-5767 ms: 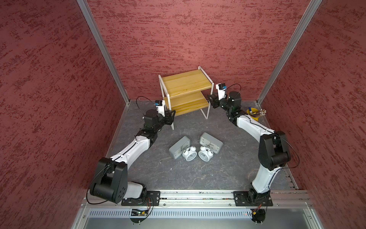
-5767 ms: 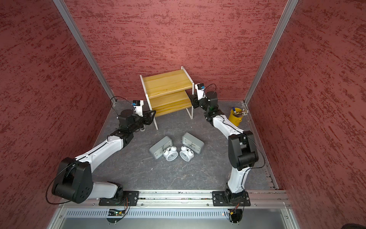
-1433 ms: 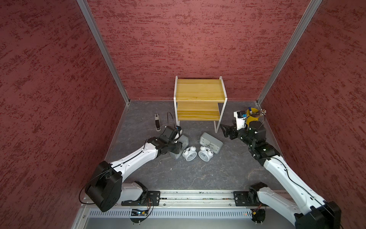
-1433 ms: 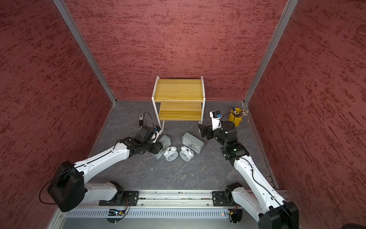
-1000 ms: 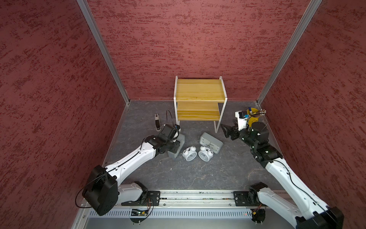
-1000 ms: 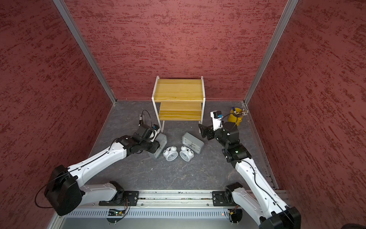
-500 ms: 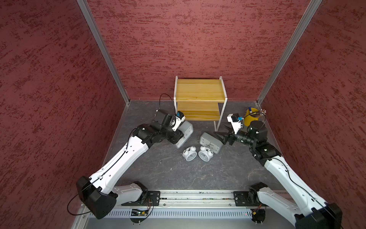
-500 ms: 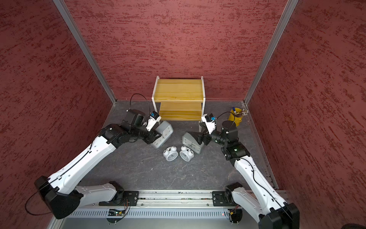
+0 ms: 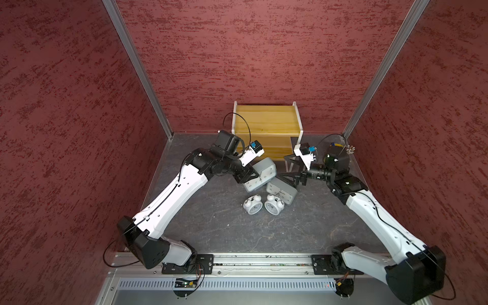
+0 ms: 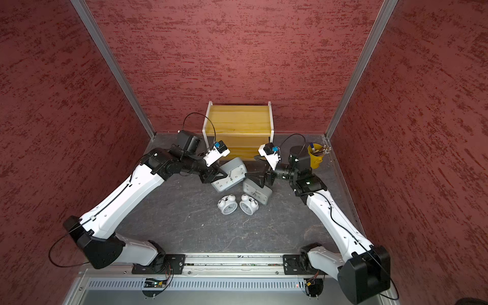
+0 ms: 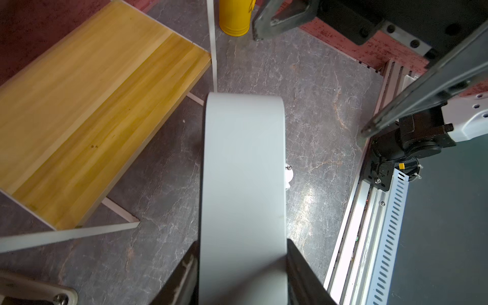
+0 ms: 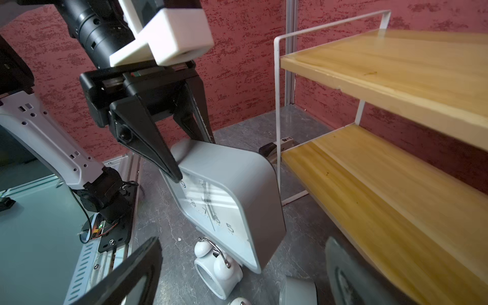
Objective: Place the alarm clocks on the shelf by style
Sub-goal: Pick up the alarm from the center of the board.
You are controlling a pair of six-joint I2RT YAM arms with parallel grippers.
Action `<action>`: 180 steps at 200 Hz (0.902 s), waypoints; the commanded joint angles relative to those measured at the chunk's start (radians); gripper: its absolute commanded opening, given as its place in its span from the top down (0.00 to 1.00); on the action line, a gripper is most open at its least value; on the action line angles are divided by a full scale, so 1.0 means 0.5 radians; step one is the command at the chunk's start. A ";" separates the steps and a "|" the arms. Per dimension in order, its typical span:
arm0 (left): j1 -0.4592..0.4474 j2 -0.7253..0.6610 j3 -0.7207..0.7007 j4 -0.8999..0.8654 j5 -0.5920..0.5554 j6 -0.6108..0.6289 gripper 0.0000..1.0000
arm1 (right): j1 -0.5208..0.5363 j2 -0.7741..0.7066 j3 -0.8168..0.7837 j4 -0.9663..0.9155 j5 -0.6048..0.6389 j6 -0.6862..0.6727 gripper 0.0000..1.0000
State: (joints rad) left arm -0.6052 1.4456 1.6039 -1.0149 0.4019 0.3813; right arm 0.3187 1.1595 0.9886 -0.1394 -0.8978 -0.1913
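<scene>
My left gripper [image 9: 253,175] [image 11: 241,244] is shut on a grey rectangular alarm clock [image 9: 261,174] [image 10: 232,173] [image 12: 232,190], held tilted in the air in front of the shelf [image 9: 266,121] [image 10: 239,120] [image 12: 396,79]. Both wooden tiers are bare. A second grey clock [image 9: 280,194] [image 10: 257,195] lies on the floor, with my right gripper [image 9: 284,167] [image 12: 241,248] open high in the air, facing the held clock. Two white twin-bell clocks [image 9: 252,206] [image 9: 274,205] [image 10: 227,205] lie side by side in front of it.
A yellow pen cup [image 10: 315,158] [image 11: 235,18] stands right of the shelf, behind my right wrist. Red walls enclose the dark floor [image 9: 227,229] on three sides. The metal base rail [image 9: 264,264] runs along the front.
The left arm has lifted the grey clock off the floor and carried it up toward the shelf. The right gripper has swung in over the other grey clock and opened wider.
</scene>
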 commanded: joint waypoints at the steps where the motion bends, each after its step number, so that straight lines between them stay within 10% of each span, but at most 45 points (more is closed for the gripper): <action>1: -0.032 0.015 0.145 -0.007 0.130 0.217 0.96 | 0.016 0.040 0.122 -0.155 -0.094 -0.190 0.02; 93: -0.117 0.210 0.482 -0.316 0.262 0.559 0.96 | 0.022 0.138 0.295 -0.399 -0.299 -0.376 0.04; 180: -0.116 0.298 0.597 -0.314 0.233 0.547 0.96 | 0.027 0.169 0.333 -0.504 -0.417 -0.384 0.37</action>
State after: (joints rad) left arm -0.6617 1.5890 1.8576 -1.2003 0.4934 0.6441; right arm 0.3206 1.2400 1.1233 -0.3664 -1.0733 -0.3832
